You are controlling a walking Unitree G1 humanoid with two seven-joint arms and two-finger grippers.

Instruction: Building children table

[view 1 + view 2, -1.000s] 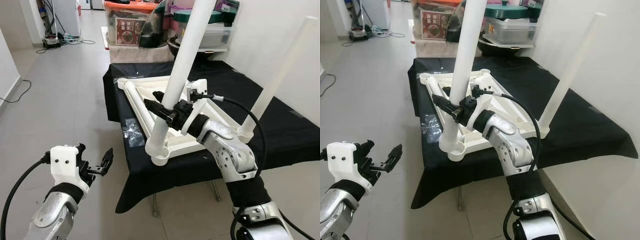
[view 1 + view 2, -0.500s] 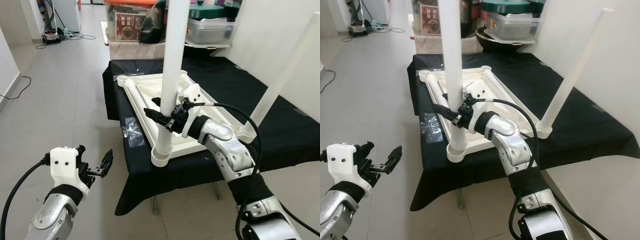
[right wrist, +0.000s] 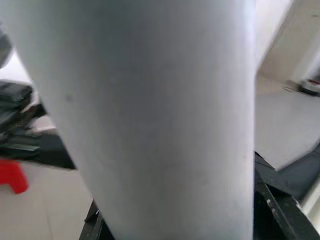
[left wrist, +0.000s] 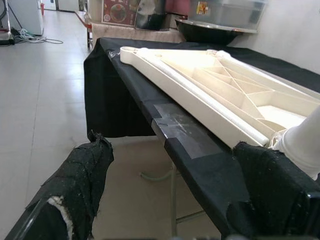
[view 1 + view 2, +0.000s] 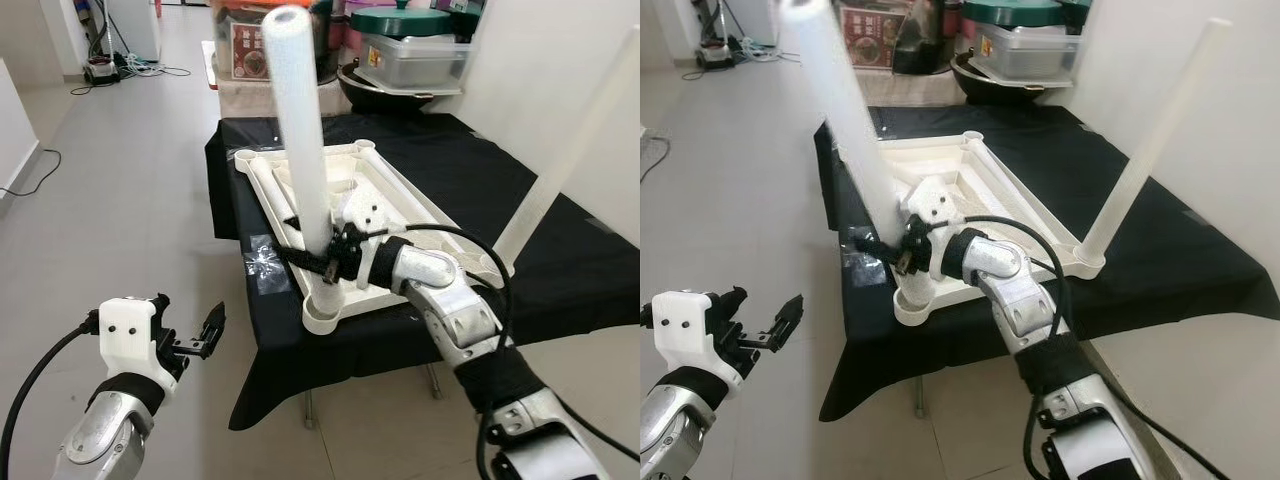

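Observation:
The white children's table top (image 5: 400,190) lies upside down on a black-covered table (image 5: 560,270). A white tube leg (image 5: 300,130) stands in the near corner socket (image 5: 322,312) and leans toward my left. My right gripper (image 5: 320,262) is shut on this leg just above the socket; in the right wrist view the leg (image 3: 160,110) is seen close up between the fingers. A second white leg (image 5: 1152,140) stands tilted in the right corner socket. My left gripper (image 5: 203,335) hangs open low at the left, short of the table's edge, its fingers (image 4: 85,175) apart and holding nothing.
Storage boxes and a lidded pot (image 5: 410,60) stand behind the table. A white wall (image 5: 540,60) runs along the right. A patch of clear tape is stuck on the cloth by the table's left edge. Grey floor (image 5: 120,200) stretches to the left, with cables (image 5: 130,75) far back.
The gripped leg has swung from leaning right, through upright, to leaning left. My right gripper has come lower and nearer the socket. The left arm has barely moved.

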